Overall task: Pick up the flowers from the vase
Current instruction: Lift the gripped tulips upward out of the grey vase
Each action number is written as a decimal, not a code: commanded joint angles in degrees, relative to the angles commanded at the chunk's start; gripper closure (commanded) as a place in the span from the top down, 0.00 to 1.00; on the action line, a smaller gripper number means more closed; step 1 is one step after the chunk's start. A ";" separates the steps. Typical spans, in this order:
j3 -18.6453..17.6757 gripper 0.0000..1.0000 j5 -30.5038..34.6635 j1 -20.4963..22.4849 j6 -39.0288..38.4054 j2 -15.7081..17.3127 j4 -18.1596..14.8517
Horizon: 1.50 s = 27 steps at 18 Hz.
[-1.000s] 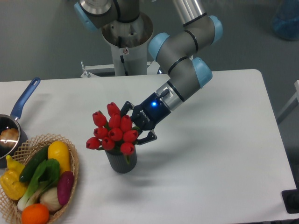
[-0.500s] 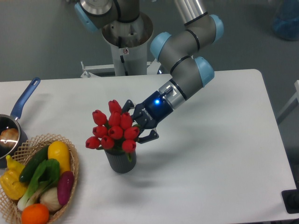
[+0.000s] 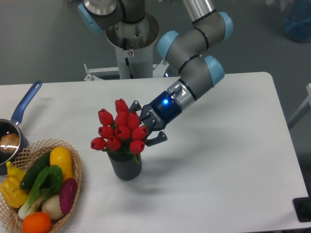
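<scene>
A bunch of red tulip flowers (image 3: 120,131) stands with its stems in the dark grey ribbed vase (image 3: 126,166) on the white table. The buds sit a little above the vase's mouth, with green stems showing between. From the right, my gripper (image 3: 145,127) reaches into the bunch at bud height, its black fingers closed against the right side of the bunch. Whatever the jaws pinch is hidden behind the buds. A blue light glows on the gripper body.
A wicker basket (image 3: 77,179) of colourful vegetables sits at the front left, close to the vase. A steel pot with a blue handle (image 3: 26,102) lies at the left edge. The arm's base column (image 3: 132,43) stands behind the table.
The gripper and the flowers have risen slightly together, and more stem now shows above the vase's mouth. The vase has stayed in place.
</scene>
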 joint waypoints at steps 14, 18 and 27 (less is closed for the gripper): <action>0.26 0.47 -4.57 0.35 -5.88 3.25 -0.44; 1.40 0.47 -4.66 0.35 -8.08 3.34 -0.18; 3.16 0.47 -7.91 1.49 -14.14 4.48 0.00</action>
